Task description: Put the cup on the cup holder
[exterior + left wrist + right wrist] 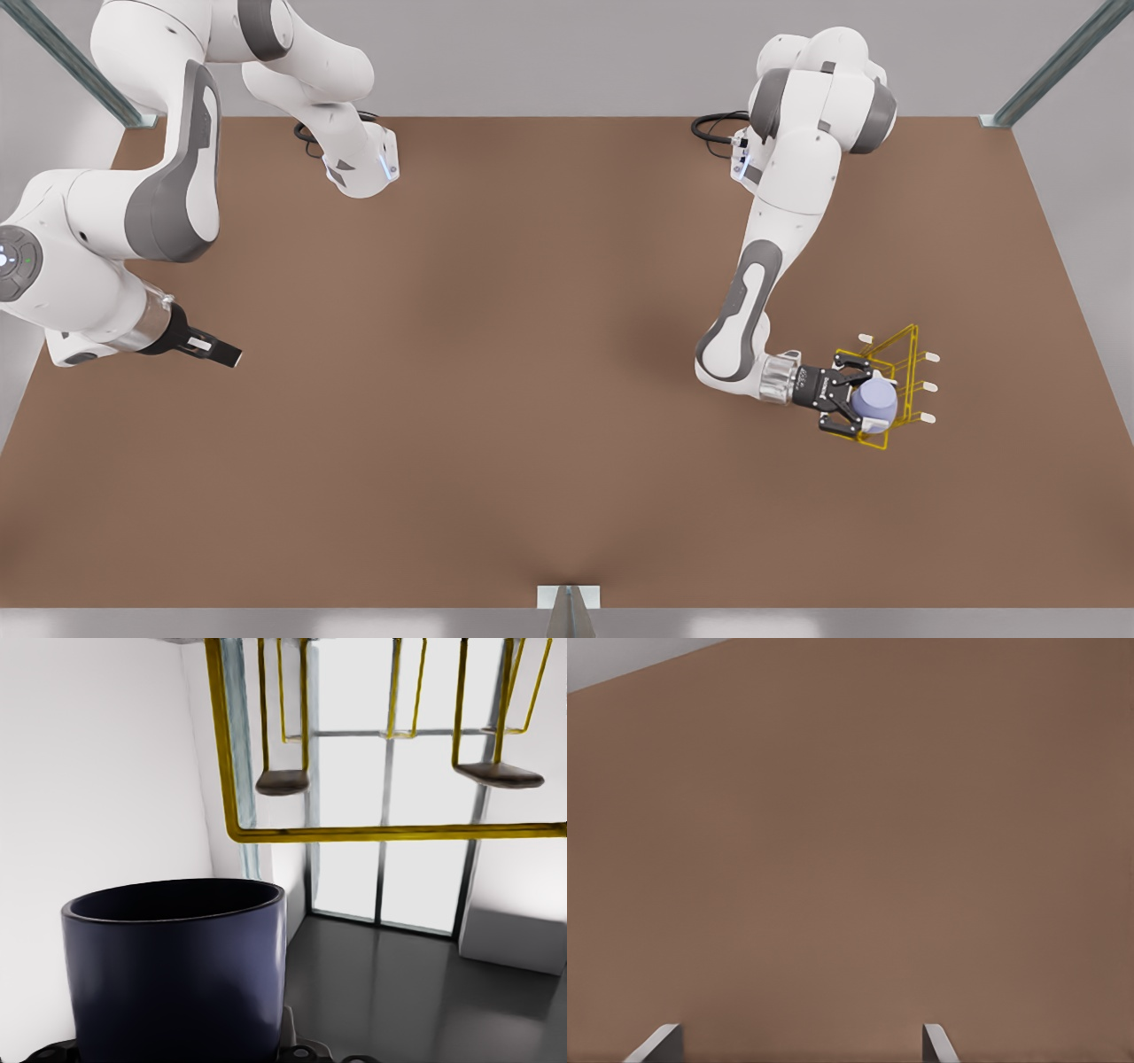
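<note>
My left gripper (862, 399), at the front view's right, is shut on the pale lavender-blue cup (877, 400), one black finger on each side of it. It holds the cup against the near side of the yellow wire cup holder (889, 342), whose white-tipped pegs (929, 387) point away from the arm. In the left wrist view the cup (177, 974) looks dark and stands close in front, and the holder's yellow bar (399, 831) runs above and beyond it. My right gripper (221, 352) waits open at the front view's left, its fingertips (935, 1043) apart over bare table.
The brown table (496, 354) spreads wide between the two arms. A metal bracket (568, 598) sits at the middle of its near edge. Grey frame posts stand at the far corners.
</note>
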### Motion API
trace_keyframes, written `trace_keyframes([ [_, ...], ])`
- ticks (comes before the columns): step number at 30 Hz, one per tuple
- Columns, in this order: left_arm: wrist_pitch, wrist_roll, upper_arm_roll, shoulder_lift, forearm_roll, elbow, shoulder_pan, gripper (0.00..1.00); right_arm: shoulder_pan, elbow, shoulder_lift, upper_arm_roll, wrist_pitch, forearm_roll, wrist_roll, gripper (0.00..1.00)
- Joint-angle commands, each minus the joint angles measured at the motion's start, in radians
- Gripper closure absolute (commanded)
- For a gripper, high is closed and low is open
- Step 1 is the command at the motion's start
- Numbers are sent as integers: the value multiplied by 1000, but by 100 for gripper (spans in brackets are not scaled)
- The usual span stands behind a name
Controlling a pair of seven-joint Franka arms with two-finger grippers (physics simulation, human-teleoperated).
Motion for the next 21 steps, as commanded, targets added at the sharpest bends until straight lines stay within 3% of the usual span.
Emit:
trace_keyframes([
  [1,12,-110,0,-1,-16,-8,1,32,1,0,-2,-1,-4,1,8,0],
  [16,18,-210,-1,1,-76,-66,-13,32,18,0,-4,1,-72,-7,10,0],
  [18,17,-236,-4,1,-97,-74,-15,32,119,2,-2,-1,-133,-171,15,0],
  [19,17,-237,-4,1,-105,-74,-16,32,110,11,-2,-2,-135,-159,11,0],
  [21,17,-239,-4,1,-105,-74,-16,30,-70,42,-2,-4,-135,141,5,0],
])
